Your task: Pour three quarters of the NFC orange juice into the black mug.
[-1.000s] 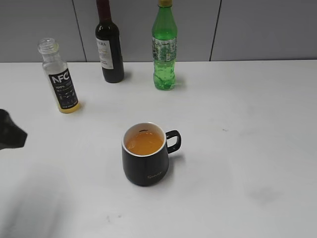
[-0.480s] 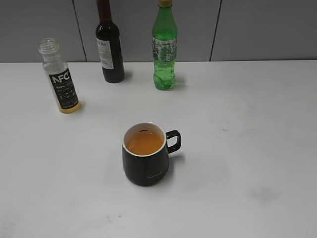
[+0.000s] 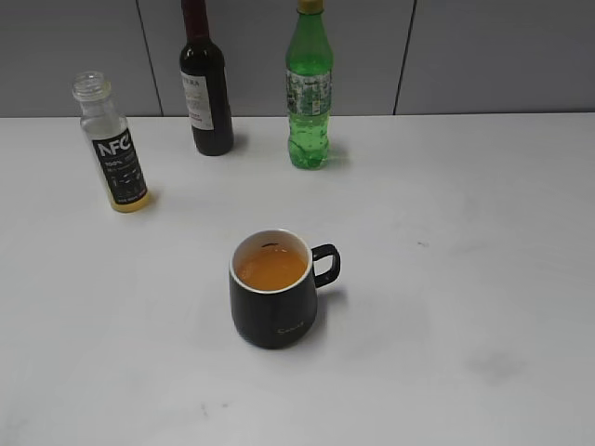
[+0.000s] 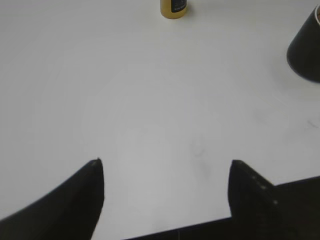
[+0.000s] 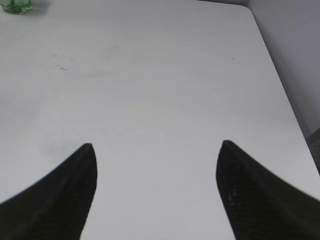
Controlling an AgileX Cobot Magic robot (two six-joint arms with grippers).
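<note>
NFC bottle upright at far left of table, capless, thin layer of juice left at the bottom. Wine bottle and green bottle stand along the back edge, apart from each other. Mug centre front, handle to the right, orange juice inside. Left gripper fingers spread, nothing between them, bottle base and mug edge at top of its view. Right gripper fingers spread too, over bare table
</note>
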